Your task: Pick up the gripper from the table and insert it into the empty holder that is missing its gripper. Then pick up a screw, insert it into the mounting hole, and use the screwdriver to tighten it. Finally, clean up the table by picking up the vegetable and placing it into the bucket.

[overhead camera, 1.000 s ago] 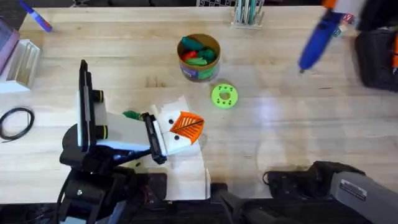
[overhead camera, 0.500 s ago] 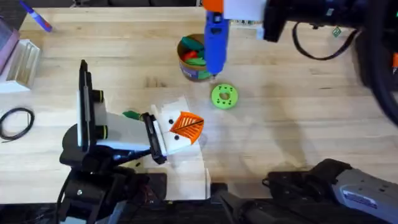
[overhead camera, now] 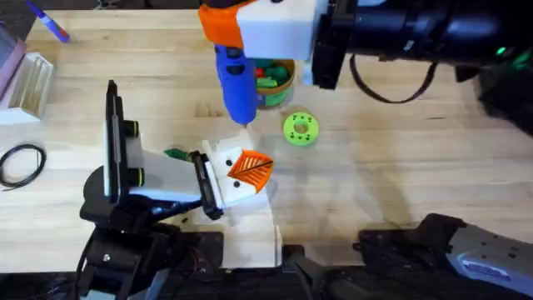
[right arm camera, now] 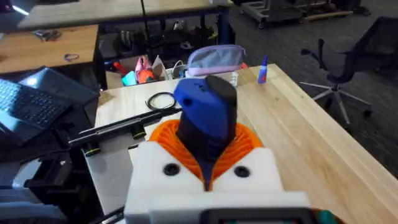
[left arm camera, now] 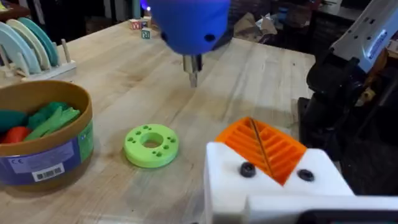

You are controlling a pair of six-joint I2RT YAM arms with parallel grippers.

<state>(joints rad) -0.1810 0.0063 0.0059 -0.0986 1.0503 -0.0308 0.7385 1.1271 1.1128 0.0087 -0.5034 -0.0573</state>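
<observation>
The right gripper is clamping the screwdriver tip-down, hanging just beyond the holder on the left gripper with its orange wedge. I'd say the tip should be centred over the screw before lowering, keeping the holder steady.

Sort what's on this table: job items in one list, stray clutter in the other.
Job items: bright blue pen-shaped screwdriver in the right gripper; ribbed orange wedge finger on white jaw block; small dark green toy vegetable; tan bucket.

Lying about: bright green round disc with holes; blue-purple marker; black cable loop.
</observation>
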